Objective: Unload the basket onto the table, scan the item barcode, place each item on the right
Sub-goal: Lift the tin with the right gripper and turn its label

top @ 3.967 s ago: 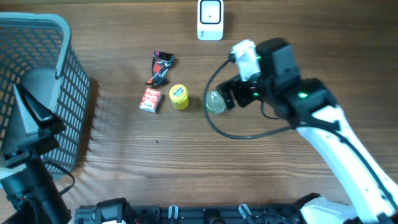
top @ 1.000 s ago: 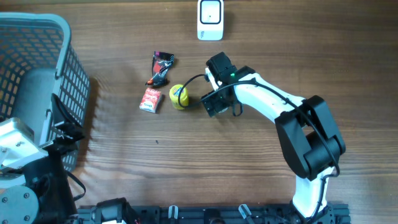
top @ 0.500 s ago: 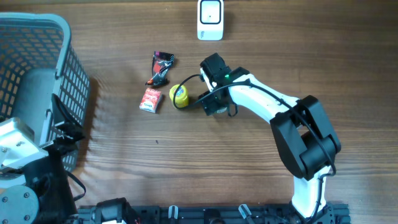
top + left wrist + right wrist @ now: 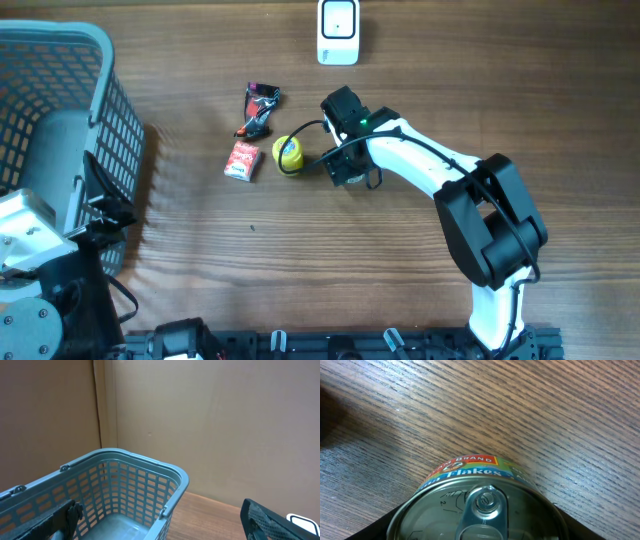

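Note:
The item is a round tin can (image 4: 470,474) with a silver pull-tab lid and a colourful "Flakes" label, standing on the wood table. In the right wrist view it fills the space between the dark fingers of my right gripper (image 4: 477,531), which press on both of its sides. From overhead the right gripper (image 4: 341,166) covers the can, just right of a yellow item (image 4: 288,153). A white scanner (image 4: 338,31) stands at the table's far edge. My left gripper (image 4: 160,520) hangs wide open and empty over the basket (image 4: 150,467).
A red packet (image 4: 241,160) and a black-and-red wrapper (image 4: 258,108) lie left of the yellow item. The blue-grey mesh basket (image 4: 60,60) fills the left side, with the left arm (image 4: 45,260) beside it.
The right arm dropped over the can and shifted slightly left, then its fingers closed in on the can. The left arm has stayed still over the last second.

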You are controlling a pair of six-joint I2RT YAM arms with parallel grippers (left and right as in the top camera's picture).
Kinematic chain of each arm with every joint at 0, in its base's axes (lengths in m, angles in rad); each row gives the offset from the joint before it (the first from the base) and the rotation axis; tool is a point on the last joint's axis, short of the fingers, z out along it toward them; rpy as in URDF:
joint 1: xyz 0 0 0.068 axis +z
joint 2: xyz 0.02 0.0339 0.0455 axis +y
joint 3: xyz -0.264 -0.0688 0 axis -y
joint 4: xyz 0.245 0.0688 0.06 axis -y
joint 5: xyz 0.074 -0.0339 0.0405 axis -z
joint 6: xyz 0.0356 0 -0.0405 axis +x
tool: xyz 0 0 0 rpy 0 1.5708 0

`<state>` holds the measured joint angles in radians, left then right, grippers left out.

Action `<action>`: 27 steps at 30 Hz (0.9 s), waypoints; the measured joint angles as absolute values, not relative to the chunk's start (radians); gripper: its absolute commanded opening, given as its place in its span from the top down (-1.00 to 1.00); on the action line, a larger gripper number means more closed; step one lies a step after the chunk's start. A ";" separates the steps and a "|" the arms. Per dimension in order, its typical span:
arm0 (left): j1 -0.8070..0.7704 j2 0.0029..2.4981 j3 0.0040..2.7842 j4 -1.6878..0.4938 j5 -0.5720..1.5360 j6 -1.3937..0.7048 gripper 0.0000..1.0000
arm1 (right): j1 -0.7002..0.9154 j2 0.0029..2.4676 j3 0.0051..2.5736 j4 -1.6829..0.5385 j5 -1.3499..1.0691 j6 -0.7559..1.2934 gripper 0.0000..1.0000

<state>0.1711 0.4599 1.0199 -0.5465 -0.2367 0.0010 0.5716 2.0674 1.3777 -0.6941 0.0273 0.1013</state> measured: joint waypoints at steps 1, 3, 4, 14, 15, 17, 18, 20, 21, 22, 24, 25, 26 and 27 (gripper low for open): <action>0.171 0.460 1.020 -0.547 -0.237 0.001 -1.00 | 0.572 2.067 1.378 -0.695 0.028 0.108 -0.37; 0.171 0.460 1.020 -0.558 -0.237 0.001 -1.00 | 0.573 2.067 1.379 -0.704 0.031 0.132 -0.35; 0.171 0.460 1.020 -0.569 -0.237 0.001 -1.00 | 0.573 2.067 1.381 -0.716 0.030 0.146 -0.33; 0.171 0.460 1.020 -0.646 -0.237 -0.038 -1.00 | 0.572 2.085 1.439 -0.913 -0.128 0.262 -0.29; 0.171 0.460 1.020 -0.651 -0.237 -0.041 -1.00 | 0.572 2.093 1.453 -0.948 -0.156 0.271 -0.29; 0.171 0.460 1.020 -0.658 -0.237 -0.044 -1.00 | 0.573 2.109 1.478 -1.018 -0.202 0.297 -0.24; 0.171 0.460 1.020 -0.663 -0.237 -0.044 -1.00 | 0.573 2.120 1.492 -1.065 -0.230 0.311 -0.22; 0.171 0.460 1.020 -0.671 -0.237 -0.044 -1.00 | 0.573 2.138 1.513 -1.135 -0.288 0.324 -0.21; 0.171 0.460 1.020 -0.680 -0.237 -0.046 -1.00 | 0.573 2.143 1.521 -1.155 -0.323 0.329 -0.21; 0.171 0.460 1.020 -0.688 -0.237 -0.050 -1.00 | 0.573 2.144 1.525 -1.167 -0.355 0.333 -0.21; 0.171 0.460 1.020 -0.707 -0.237 -0.075 -1.00 | 0.573 2.144 1.531 -1.182 -0.442 0.337 -0.20; 0.171 0.460 1.020 -0.713 -0.237 -0.093 -1.00 | 0.573 2.144 1.533 -1.184 -0.488 0.340 -0.18; 0.171 0.460 1.020 -0.722 -0.237 -0.112 -1.00 | 0.573 2.144 1.533 -1.186 -0.533 0.340 -0.15; 0.171 0.460 1.020 -0.731 -0.237 -0.132 -1.00 | 0.573 2.144 1.533 -1.187 -0.582 0.340 -0.14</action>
